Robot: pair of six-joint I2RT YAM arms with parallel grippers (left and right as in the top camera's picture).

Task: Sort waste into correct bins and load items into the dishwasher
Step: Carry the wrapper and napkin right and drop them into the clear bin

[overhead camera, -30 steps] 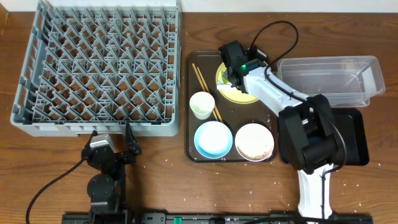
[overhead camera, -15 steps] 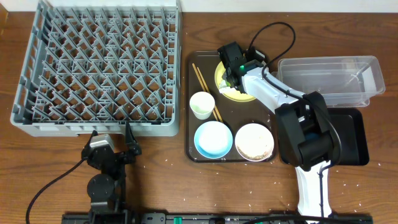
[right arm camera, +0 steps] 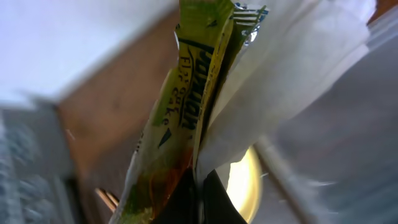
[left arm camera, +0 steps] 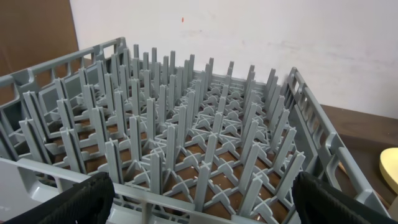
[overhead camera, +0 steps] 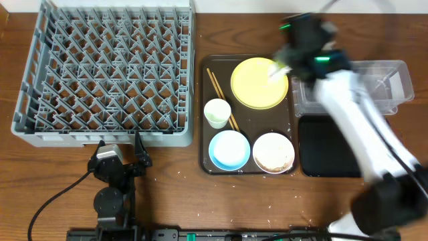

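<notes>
While my right gripper (right arm camera: 198, 194) is clamped on snack wrapper (right arm camera: 177, 118) and crumpled white paper (right arm camera: 280, 81) together, aloft between yellow plate (overhead camera: 257, 84) and clear tub (overhead camera: 374, 87), I list:

- Left gripper (overhead camera: 120, 148): spread wide, empty, facing dish rack (overhead camera: 107, 67).
- Brown tray (overhead camera: 249, 122): chopsticks (overhead camera: 219, 94), cup (overhead camera: 217, 112), blue bowl (overhead camera: 229, 148), white bowl (overhead camera: 273, 152).
- Black tray (overhead camera: 334, 147): beside tub.
- My blurred arm crosses both bins.

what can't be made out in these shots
- Overhead: right arm motion-blurred, its jaws and load smeared.
- Right wrist: snack wrapper and white paper cut by the top edge; print blurred.
- Left wrist: jaws cropped by the bottom edge.
- Overhead: specks in white bowl too small.
</notes>
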